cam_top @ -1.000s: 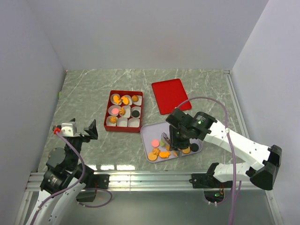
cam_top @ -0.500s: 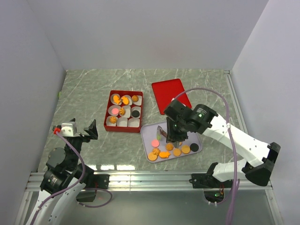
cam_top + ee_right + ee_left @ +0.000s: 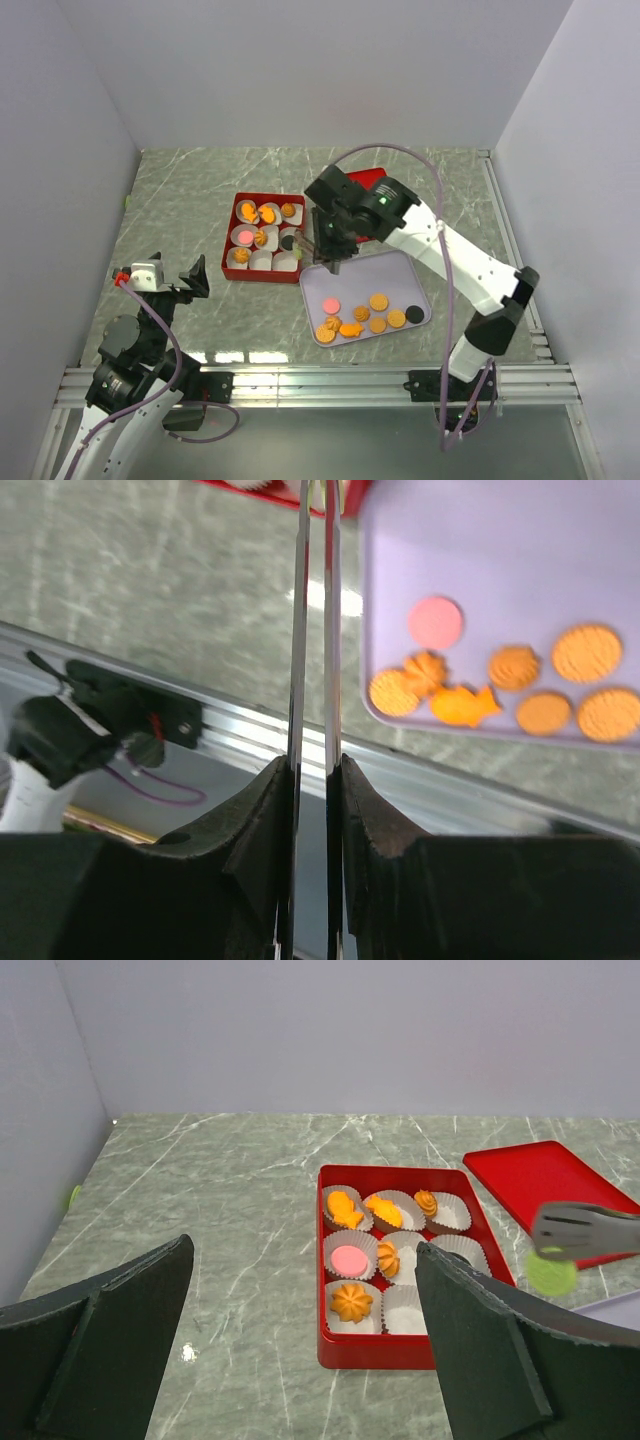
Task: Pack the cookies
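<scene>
So the right gripper [image 3: 333, 262] is hanging over the gap between the red box [image 3: 228, 243] and the lavender tray [image 3: 400, 272], and it's pinching a green cookie [image 3: 551, 1271] between its fingers. You only really catch the cookie from the left wrist view; from the right wrist cam the two blades are just looking almost pressed together. The left gripper [image 3: 172, 280] is sitting parked near its base with the jaws spread wide, holding nothing.

The rest of the cookies are sitting in two places. A bunch are lying loose on the tray: a pink one [image 3: 331, 305], several orange ones [image 3: 378, 301] and a black one [image 3: 414, 314]. The others are already sitting in paper cups in the box, mostly orange [image 3: 247, 211], plus a pink one [image 3: 243, 236] and a black one [image 3: 289, 241]. The red lid [image 3: 540, 1175] is lying off to the side.

I'm reading this as the carry step: cookie picked, now travelling to the box. Next it's needing to line up over one of the empty cups [image 3: 262, 261] in the near row, come down low and then let go. I'm guessing a thin cookie held on edge could roll or bounce out if it gets dropped from too high
</scene>
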### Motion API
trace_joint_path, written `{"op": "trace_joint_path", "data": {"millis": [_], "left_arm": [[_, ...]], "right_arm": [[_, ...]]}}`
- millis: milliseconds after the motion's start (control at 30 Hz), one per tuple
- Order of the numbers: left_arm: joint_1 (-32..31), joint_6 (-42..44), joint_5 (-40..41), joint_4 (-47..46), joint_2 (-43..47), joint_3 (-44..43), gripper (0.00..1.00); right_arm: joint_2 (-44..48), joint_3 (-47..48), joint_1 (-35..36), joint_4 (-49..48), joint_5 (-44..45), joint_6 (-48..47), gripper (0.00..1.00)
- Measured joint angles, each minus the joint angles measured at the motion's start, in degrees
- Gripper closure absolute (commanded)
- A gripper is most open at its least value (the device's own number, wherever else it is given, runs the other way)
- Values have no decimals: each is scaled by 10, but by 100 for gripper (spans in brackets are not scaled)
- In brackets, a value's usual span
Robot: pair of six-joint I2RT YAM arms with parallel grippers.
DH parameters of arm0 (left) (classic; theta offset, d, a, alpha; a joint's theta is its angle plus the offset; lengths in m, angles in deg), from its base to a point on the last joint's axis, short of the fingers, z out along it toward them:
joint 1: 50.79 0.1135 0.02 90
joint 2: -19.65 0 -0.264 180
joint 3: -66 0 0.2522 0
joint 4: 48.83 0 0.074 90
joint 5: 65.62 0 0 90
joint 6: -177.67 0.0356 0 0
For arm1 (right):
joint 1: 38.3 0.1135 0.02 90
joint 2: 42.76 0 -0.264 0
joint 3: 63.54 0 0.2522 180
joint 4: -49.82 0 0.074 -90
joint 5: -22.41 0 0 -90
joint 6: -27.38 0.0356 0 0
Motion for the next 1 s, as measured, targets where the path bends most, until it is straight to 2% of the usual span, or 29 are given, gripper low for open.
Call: {"op": "trace_joint_path", "data": {"millis": [467,700,1000], "left_arm": [[0,0,-1,0,0,0,1],[0,1,-2,0,0,0,1],[0,4,-3,0,0,2,1]], "right_arm": [[-163,143,0,-39,-53,-20,73],[-207,143,0,-60,-78,-27,73],[-215,130,0,-89,-96,-27,72]]}}
